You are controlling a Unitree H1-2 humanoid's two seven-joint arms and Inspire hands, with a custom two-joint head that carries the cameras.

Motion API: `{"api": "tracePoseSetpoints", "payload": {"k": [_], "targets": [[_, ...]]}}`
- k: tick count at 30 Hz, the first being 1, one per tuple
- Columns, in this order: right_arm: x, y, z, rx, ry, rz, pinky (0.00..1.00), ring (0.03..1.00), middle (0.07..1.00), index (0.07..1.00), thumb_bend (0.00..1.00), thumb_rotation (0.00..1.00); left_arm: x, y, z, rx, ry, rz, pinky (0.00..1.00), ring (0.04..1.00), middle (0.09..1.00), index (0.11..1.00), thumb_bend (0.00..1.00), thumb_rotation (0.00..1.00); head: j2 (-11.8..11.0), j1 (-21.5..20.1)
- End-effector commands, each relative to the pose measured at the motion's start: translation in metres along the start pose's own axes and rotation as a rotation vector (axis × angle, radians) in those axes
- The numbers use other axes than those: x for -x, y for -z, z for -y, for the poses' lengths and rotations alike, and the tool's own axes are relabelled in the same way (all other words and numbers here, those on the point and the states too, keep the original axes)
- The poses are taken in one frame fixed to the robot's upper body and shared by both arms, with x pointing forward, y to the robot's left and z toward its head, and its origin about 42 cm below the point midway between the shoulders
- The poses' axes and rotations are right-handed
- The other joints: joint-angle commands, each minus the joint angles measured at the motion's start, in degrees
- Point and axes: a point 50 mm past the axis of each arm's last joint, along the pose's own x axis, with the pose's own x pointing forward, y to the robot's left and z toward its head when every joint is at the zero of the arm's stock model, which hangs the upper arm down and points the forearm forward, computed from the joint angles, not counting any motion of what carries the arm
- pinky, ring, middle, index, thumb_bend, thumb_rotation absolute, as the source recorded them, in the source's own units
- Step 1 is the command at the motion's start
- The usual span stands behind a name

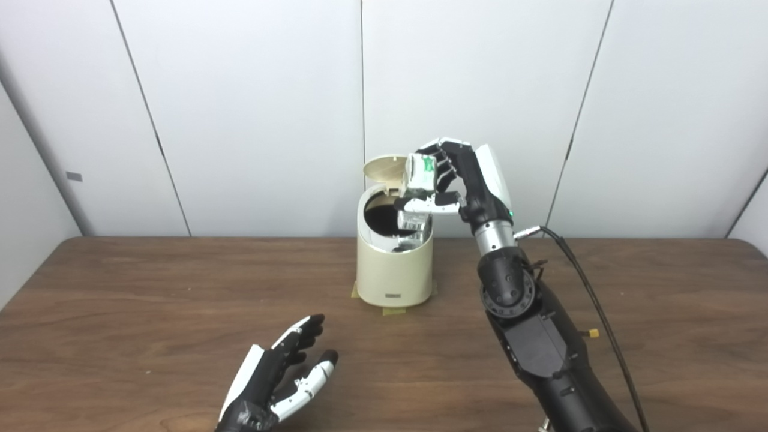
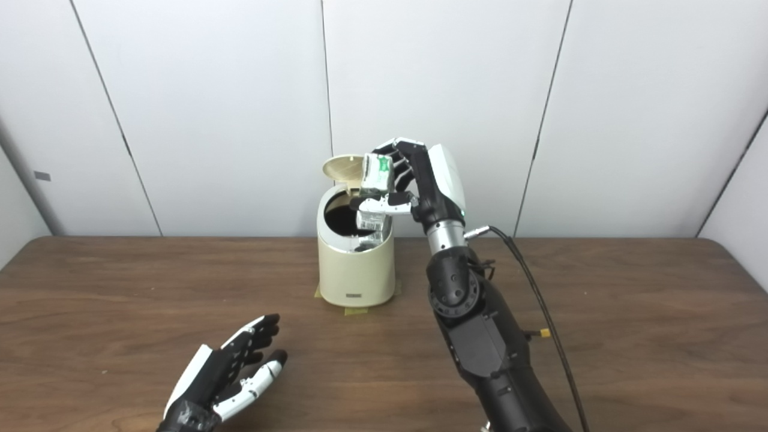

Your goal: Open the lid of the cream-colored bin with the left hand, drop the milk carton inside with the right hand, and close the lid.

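The cream-colored bin (image 1: 393, 273) stands at the back middle of the wooden table, with its round lid (image 1: 384, 168) tipped up behind the dark opening. My right hand (image 1: 457, 180) is raised over the bin's right rim and is shut on the milk carton (image 1: 420, 171), a small white carton with green print. The carton hangs upright above the opening, its lower end near the rim. My left hand (image 1: 277, 378) rests low over the table's front, palm facing in, open and holding nothing, well in front of the bin.
Yellow tape (image 1: 393, 311) marks the bin's spot on the table (image 1: 150, 312). A black cable (image 1: 591, 288) trails from my right forearm down the right side. White wall panels stand close behind the table.
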Motion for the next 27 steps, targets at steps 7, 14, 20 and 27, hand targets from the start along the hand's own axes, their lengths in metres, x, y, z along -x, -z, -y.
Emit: {"api": "tracePoseSetpoints", "payload": {"k": [7,14,20,27], "targets": [[-0.020,-0.057,0.008,-0.062,0.052,0.174,0.32,0.416,0.508,0.493,0.50,0.00,-0.005,-0.012,0.004,-0.011,-0.009,0.070,0.89,0.907,0.908,0.913,0.41,0.45,0.3,0.2],[-0.016,-0.056,0.000,-0.076,0.064,0.176,0.31,0.423,0.516,0.489,0.50,0.00,-0.004,-0.014,0.005,-0.004,-0.007,0.073,0.88,0.905,0.914,0.919,0.41,0.44,0.6,0.4],[-0.017,-0.052,-0.006,-0.091,0.085,0.164,0.32,0.434,0.520,0.482,0.50,0.00,-0.001,-0.014,0.007,-0.002,-0.009,0.076,0.90,0.909,0.908,0.919,0.40,0.43,1.1,0.7],[-0.018,-0.044,-0.005,-0.072,0.117,0.165,0.31,0.424,0.518,0.491,0.50,0.00,0.002,-0.013,0.006,0.002,-0.015,0.085,0.90,0.905,0.899,0.914,0.40,0.42,1.4,0.7]]}}
